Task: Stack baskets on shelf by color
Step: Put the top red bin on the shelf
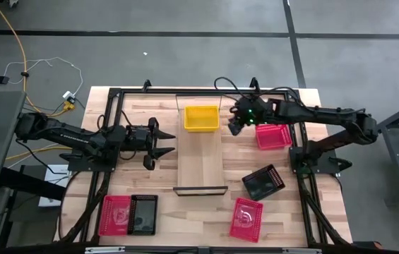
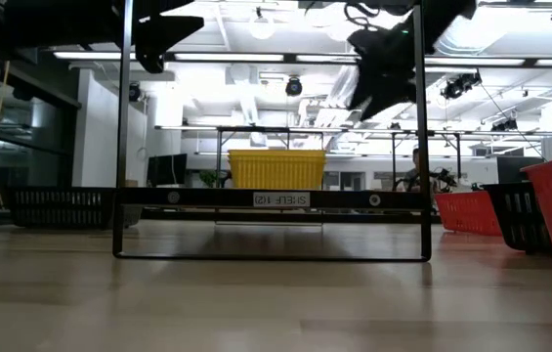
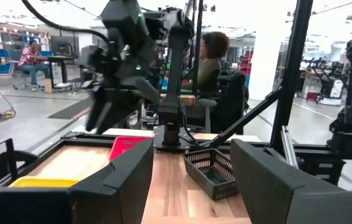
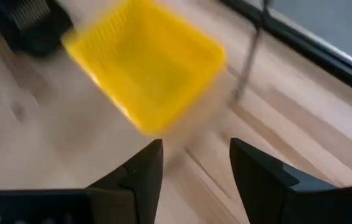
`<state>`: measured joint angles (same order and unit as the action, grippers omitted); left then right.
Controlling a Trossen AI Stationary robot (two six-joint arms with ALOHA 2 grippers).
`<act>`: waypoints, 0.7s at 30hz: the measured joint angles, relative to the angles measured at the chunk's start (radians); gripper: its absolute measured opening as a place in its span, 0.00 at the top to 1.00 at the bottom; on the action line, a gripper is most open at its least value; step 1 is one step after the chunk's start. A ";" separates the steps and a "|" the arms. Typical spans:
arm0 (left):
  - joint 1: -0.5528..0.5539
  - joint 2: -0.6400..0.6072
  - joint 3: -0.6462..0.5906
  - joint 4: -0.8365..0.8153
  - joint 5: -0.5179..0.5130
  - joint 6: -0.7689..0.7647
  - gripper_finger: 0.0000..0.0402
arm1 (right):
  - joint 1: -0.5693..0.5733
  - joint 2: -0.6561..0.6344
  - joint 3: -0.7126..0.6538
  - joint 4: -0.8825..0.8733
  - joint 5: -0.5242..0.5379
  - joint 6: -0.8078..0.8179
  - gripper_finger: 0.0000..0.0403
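Baskets number six in the high view: one yellow, three red-pink, two black. The yellow basket (image 1: 201,118) sits on the far end of the shelf (image 1: 199,159), the long pale plank running down the middle of the table (image 1: 326,212). One red-pink basket (image 1: 273,135) lies on the table to the right of the shelf's far end. Nearer, a black basket (image 1: 263,181) rests tilted at an angle, and a second red-pink basket (image 1: 246,219) lies near the front edge. At the front left a third red-pink basket (image 1: 115,214) and a second black basket (image 1: 143,214) sit side by side, touching.

The right gripper (image 1: 236,125) hangs in the air just right of the yellow basket, its jaws apart and empty. The left gripper (image 1: 161,145) waits above the table left of the shelf, jaws open and holding nothing.
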<state>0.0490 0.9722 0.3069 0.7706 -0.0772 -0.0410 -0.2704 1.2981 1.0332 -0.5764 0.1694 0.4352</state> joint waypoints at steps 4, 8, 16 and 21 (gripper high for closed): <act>0.000 0.000 0.000 -0.038 -0.047 -0.001 0.50 | 0.001 -0.003 0.000 -0.205 0.003 -0.051 0.59; 0.000 0.000 0.000 -0.055 -0.078 -0.008 0.50 | 0.009 0.001 -0.095 -0.179 0.004 -0.072 0.62; 0.000 0.000 0.000 -0.136 -0.084 -0.060 0.50 | 0.009 -0.030 -0.351 0.122 0.003 -0.048 0.74; 0.000 0.000 0.000 -0.126 -0.084 -0.071 0.50 | 0.009 -0.064 -0.356 0.105 0.037 0.011 0.78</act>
<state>0.0490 0.9726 0.3069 0.6449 -0.1609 -0.1124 -0.2611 1.2343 0.6769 -0.4713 0.2066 0.4465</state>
